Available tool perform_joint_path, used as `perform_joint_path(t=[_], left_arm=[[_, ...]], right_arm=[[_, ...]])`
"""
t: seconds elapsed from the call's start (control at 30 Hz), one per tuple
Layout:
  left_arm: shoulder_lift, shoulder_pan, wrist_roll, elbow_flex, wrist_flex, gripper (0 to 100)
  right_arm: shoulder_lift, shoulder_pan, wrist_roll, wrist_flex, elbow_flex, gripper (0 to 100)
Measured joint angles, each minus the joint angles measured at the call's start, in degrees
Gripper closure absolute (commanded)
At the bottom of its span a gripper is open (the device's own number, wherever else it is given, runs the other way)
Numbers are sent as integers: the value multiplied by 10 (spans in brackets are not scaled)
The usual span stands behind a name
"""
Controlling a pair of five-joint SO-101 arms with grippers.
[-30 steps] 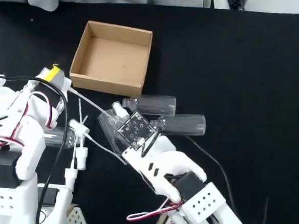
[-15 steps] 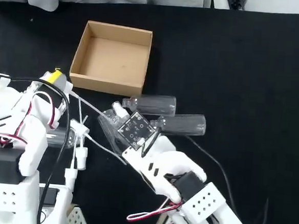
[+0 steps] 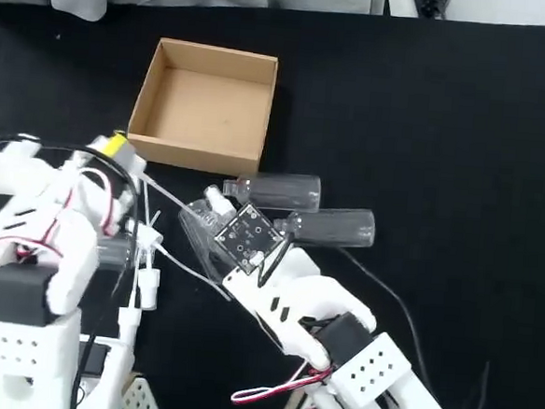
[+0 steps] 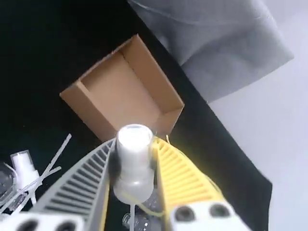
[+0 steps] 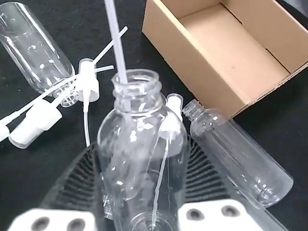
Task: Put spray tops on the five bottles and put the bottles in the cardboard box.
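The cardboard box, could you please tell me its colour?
The cardboard box is plain brown, clearest from the high view.

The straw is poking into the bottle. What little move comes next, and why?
Probably: the left gripper slides its white plastic spray top toward the clear plastic bottle in the right gripper. The thin tube enters the open neck, but the top is not yet seated.
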Motion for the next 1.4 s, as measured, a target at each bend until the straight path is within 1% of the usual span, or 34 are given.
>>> perform_joint_path(t=[0.2, 0.77, 1.27, 1.4], left_arm=[[-2, 40, -1, 52, -39, 972], [-2, 47, -2, 53, -40, 972], [-4, 46, -2, 96, -45, 972], [-4, 68, -1, 113, -45, 972]], right_arm=[[0, 0, 0, 0, 0, 949], [0, 0, 4, 0, 0, 949], [0, 0, 5, 0, 1, 949], [0, 0, 6, 0, 1, 949]])
